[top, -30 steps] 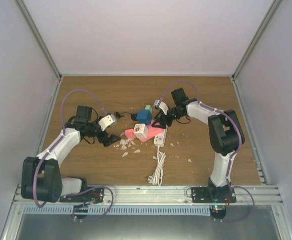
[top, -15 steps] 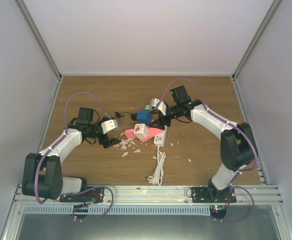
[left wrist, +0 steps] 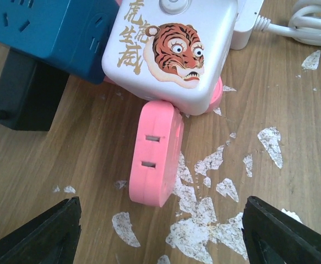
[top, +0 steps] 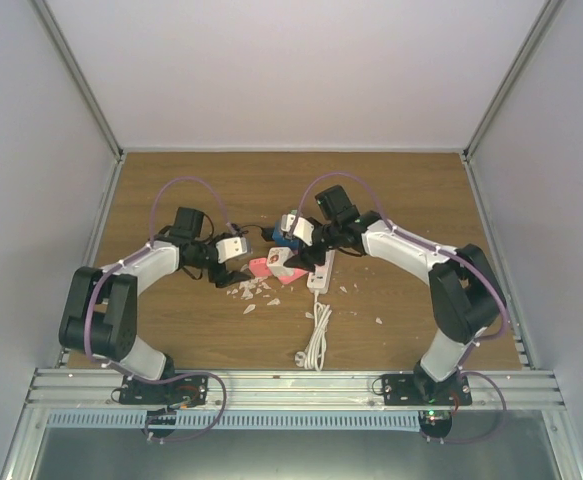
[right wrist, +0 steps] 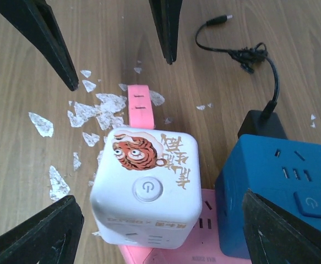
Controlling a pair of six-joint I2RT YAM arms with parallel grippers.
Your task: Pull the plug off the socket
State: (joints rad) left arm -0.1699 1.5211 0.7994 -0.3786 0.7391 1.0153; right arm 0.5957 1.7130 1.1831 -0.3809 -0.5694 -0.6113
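The white tiger cube (right wrist: 143, 190) sits plugged on the pink power strip (left wrist: 154, 157) mid-table (top: 171, 330), with a blue cube (right wrist: 270, 192) close beside it. The right gripper (right wrist: 160, 220) stands spread around the cube (probably to pull it). The left gripper (left wrist: 160, 220), also spread, faces the strip's free end, likely to hold it down.

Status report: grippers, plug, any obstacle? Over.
Left gripper open, facing pink power strip; right gripper open over white tiger cube plug. Plug seated on strip. Blue cube socket beside it.
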